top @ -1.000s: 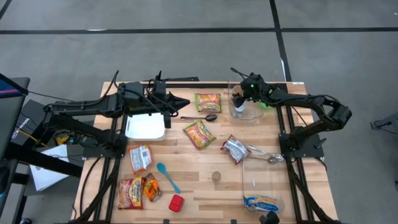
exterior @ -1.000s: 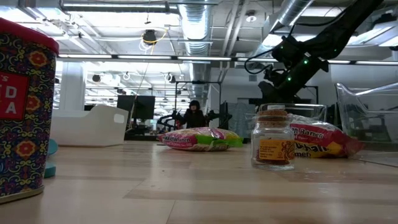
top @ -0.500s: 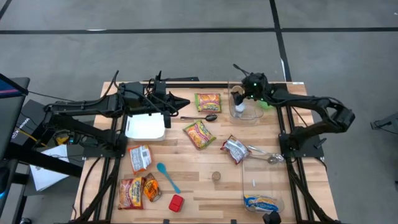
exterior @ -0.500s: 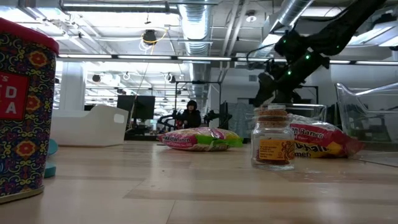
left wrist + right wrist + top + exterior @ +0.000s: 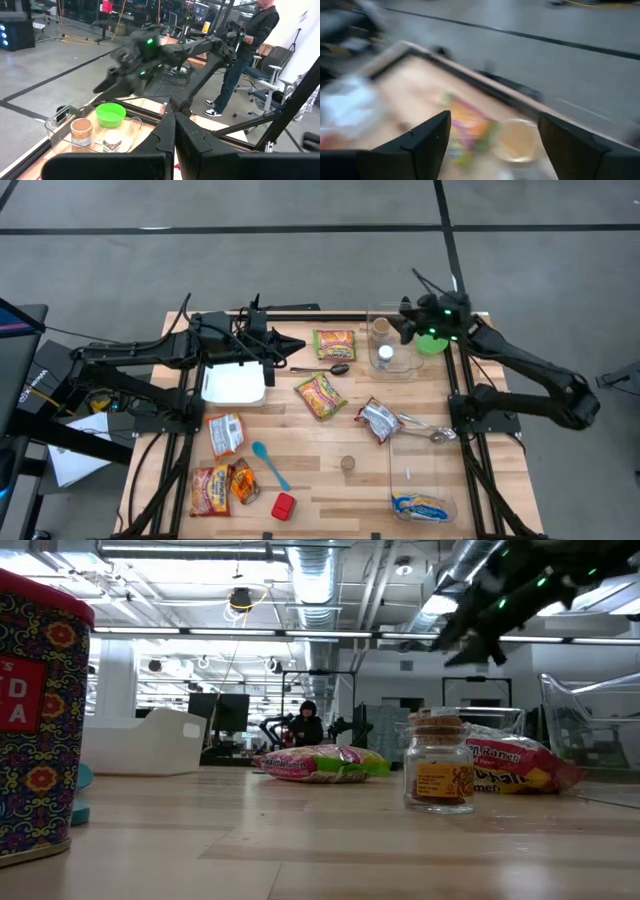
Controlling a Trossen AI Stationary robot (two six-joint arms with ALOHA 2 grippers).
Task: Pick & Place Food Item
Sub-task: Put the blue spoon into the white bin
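A clear tub [image 5: 392,366] at the table's far right holds a brown-lidded jar [image 5: 380,328] and a white-lidded jar [image 5: 385,353], both standing on its floor. My right gripper [image 5: 403,318] hovers open and empty above the tub's far right corner, pointing toward the table's left; its wrist view shows the fingers [image 5: 427,145] spread wide over the brown-lidded jar [image 5: 517,140]. My left gripper [image 5: 297,345] waits shut and level at the far left, above the white bin [image 5: 235,383]. The left wrist view shows both jars [image 5: 81,132] in the tub.
Noodle packets [image 5: 335,343] [image 5: 320,395], a silver pouch [image 5: 378,420], spoons [image 5: 270,465], a small cork-lidded jar [image 5: 440,765] and a red block [image 5: 284,505] lie on the table. A green bowl [image 5: 432,343] stands beside the tub. A second clear tub [image 5: 425,475] stands near right. A person [image 5: 250,50] stands behind.
My right gripper has risen out of the clear tub and drawn back toward the table's far right corner, tipping closer to level. The white-lidded jar, which it covered before, now shows standing in the tub.
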